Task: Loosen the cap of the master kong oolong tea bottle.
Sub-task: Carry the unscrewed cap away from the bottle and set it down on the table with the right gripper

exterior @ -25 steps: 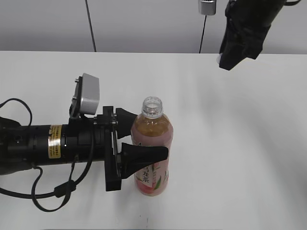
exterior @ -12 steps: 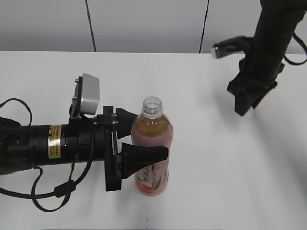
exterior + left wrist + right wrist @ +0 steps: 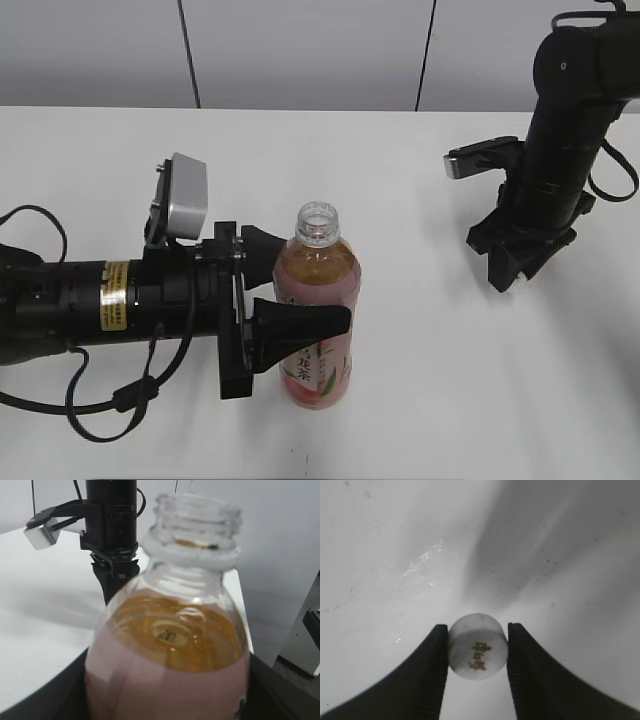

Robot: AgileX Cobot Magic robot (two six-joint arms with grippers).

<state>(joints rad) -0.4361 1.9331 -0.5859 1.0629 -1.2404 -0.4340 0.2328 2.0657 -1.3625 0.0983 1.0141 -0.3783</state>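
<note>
The master kong oolong tea bottle stands on the table with its top open. The left gripper squeezes the bottle's middle. The right gripper has come down low, well to the right of the bottle, and pinches the cap. So the cap is off and nearly on the table.

Left gripper clamped horizontally; right gripper pointing down, pinched.
</note>
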